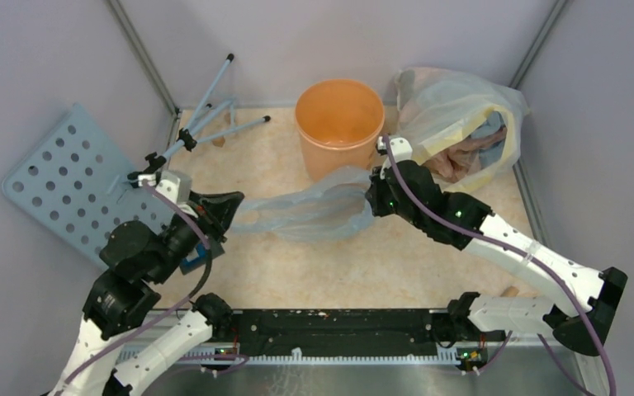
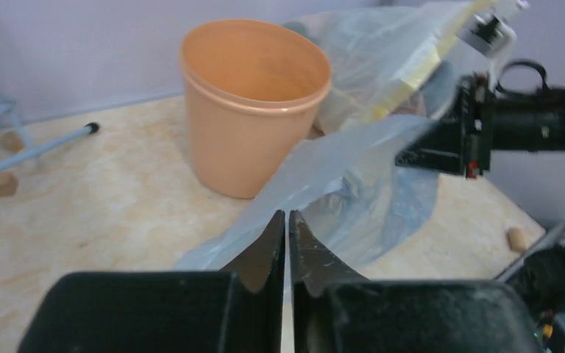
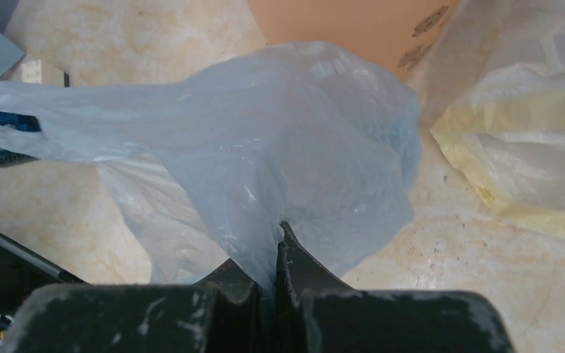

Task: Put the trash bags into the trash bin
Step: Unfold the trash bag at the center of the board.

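The thin grey-blue trash bag (image 1: 309,210) hangs stretched out between the two arms, just on the near side of the orange trash bin (image 1: 338,124). The bin stands at the far middle of the table (image 1: 314,272). The left gripper (image 2: 287,220) has its fingers pressed together but empty, above the loose left end of the bag. The right gripper (image 3: 278,235) pinches the right end, which is bunched up very near the bin's side. The middle of the bag sags low, and I cannot tell if it touches the table. None of the bag is inside the bin yet. To do this step well, I think both arms should hold the bag and lift it higher than the bin's top edge first. Then they should carry it away from the arms until it hangs over the open mouth. The two grippers should come closer to each other on the way, so the bag folds up small and fits. They should not pull apart, because the plastic is thin and could slip out or rip. The bin looks light, so a bump could push it or knock it over. The big clear bag (image 1: 462,115) with yellow edges sits just right of the bin, so the right arm should stay off it. Let go only once the bag is low inside.
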Tool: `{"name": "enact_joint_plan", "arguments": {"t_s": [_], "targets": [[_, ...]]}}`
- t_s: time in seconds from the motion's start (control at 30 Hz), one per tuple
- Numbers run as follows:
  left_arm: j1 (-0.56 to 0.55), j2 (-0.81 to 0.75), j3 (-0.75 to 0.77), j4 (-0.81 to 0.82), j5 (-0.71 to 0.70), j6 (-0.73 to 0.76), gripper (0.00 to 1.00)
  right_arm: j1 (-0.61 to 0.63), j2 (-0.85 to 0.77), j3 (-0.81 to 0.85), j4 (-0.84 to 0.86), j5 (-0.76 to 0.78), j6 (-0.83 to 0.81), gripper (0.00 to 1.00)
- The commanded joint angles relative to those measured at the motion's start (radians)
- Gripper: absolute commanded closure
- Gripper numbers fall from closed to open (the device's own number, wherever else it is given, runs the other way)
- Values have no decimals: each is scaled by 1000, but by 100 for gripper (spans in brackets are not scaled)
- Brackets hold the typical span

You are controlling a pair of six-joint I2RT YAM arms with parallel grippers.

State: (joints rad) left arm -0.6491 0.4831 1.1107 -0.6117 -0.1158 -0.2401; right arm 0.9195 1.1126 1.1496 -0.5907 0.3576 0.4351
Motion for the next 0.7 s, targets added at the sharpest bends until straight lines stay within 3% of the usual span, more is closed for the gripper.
{"name": "enact_joint_plan", "arguments": {"t_s": [0.0,0.13,0.37,0.47,0.57,0.67], "targets": [[-1,75,-57,173,320,79,100,-5,25,72,9,-32,-27,100],[-1,186,-130,269,461,58,100,-5,53,99,0,-56,-31,100],[-24,226,-390,695,540,58,100,-5,61,107,-12,-79,-34,100],[-84,238,-464,812,518,162,100,-5,68,124,-30,-88,-39,100],[-191,240,-516,877,386,297,100,-4,70,139,-49,-103,-39,100],[-230,274,-556,947,396,396,100,-5,67,146,-56,-118,-37,100]]}}
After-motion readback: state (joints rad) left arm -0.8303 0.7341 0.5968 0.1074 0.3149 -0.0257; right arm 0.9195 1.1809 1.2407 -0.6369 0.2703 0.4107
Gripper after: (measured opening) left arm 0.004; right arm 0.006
